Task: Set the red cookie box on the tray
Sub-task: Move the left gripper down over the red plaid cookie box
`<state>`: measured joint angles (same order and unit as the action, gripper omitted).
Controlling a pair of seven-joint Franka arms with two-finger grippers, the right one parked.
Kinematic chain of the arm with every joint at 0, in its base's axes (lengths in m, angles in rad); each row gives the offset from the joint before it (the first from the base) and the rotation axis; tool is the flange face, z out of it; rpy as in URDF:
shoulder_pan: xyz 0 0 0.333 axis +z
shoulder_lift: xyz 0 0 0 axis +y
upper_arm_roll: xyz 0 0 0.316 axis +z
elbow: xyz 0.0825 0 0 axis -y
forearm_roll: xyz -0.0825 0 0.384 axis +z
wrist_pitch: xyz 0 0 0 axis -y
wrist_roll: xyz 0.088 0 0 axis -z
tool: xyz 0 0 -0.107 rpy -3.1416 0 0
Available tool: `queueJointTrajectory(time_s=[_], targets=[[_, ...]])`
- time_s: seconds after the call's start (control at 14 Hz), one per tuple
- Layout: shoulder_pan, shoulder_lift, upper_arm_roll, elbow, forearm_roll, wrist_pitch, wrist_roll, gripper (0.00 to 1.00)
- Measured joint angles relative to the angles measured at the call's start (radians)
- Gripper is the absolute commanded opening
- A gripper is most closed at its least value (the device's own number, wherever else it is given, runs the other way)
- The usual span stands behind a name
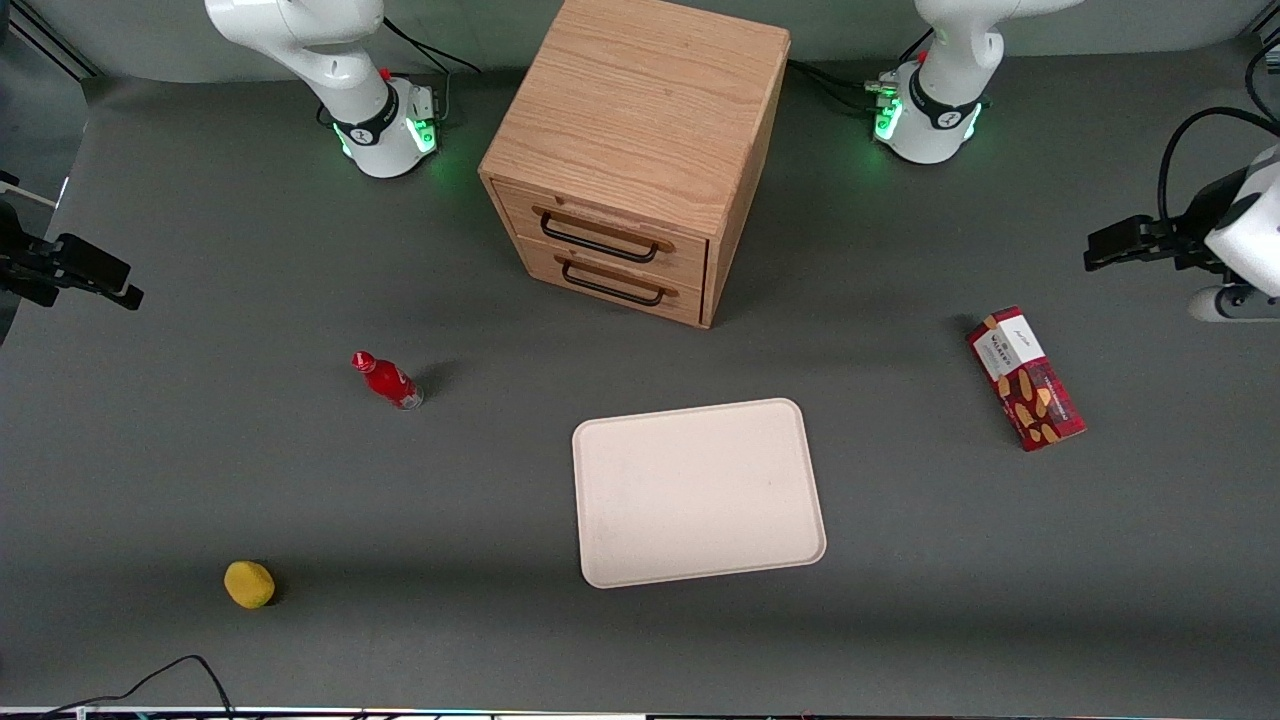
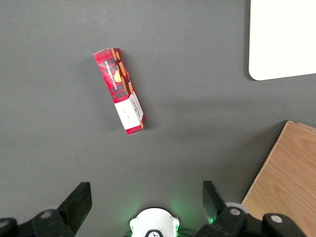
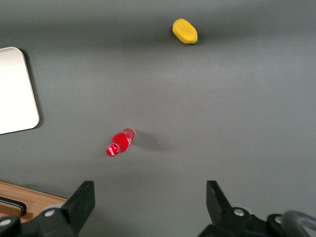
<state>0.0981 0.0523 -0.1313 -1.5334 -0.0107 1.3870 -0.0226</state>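
Grey matting covers the table we work over, with the tray as our landmark. Nothing is done yet: the red cookie box lies flat well apart from the tray, toward the working arm's end. Our gripper hovers above the box, fingers spread, empty. Its fingertips are in sight.

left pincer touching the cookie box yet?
Apart. In the left wrist view the open pincer has bare table between its fingers and the red cookie box. The front view shows it raised at the working arm's end, clear of the box.
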Motion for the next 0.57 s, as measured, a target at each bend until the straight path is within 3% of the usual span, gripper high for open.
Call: queueJointTrajectory(time_s=[0.36,0.57], targets=[[-0.004,0.001,0.021,0.008,0.005,-0.012,0.0,1.0],[-0.004,0.021,0.089,-0.017,0.041,-0.042,0.0,1.0]])
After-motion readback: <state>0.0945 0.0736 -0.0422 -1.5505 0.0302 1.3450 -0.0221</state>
